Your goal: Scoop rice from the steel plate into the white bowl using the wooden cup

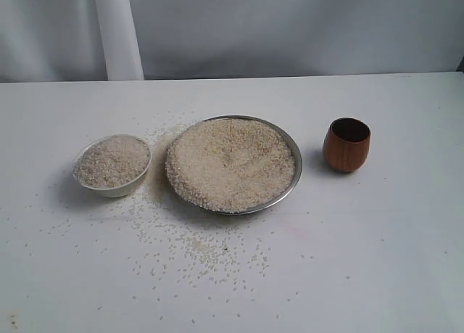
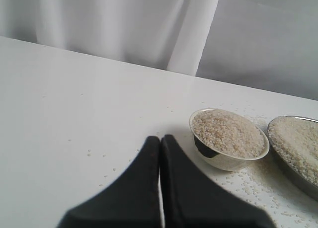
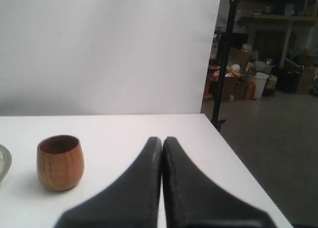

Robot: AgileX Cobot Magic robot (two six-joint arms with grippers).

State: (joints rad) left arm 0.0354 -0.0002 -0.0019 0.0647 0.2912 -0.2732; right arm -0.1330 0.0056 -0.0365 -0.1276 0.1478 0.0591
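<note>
Wooden cup [image 1: 346,144] stands upright, mouth up, on the worktop [image 1: 377,275], right of the steel plate [image 1: 296,170] and apart from it. Nothing is touching it. The plate sits centre, with rice [image 1: 230,162] heaped out to the rim. White bowl [image 1: 116,191] is just left of the plate and already looks full to the brim. Loose grains are scattered between the two dishes and across the near side of the worktop.

Left jaws are pressed together and hold nothing, with the bowl ahead of them. Right jaws are also fully closed and empty; the cup is ahead and off to one side, not between them. Neither arm shows in the exterior view.

Risks, as a judgement:
- Right jaws must open before reaching the cup. Going in closed would likely knock it over or shove it away.
- The cup is rounded and smooth, so a pinch high or off-centre could let it slip or rotate.
- With rice up to the rim, a dig with the cup will probably push more grains over the edge.
- The bowl has almost no room left, so any pour is likely to overflow onto the worktop.
- A hard scoop could slide the plate into the bowl.
</note>
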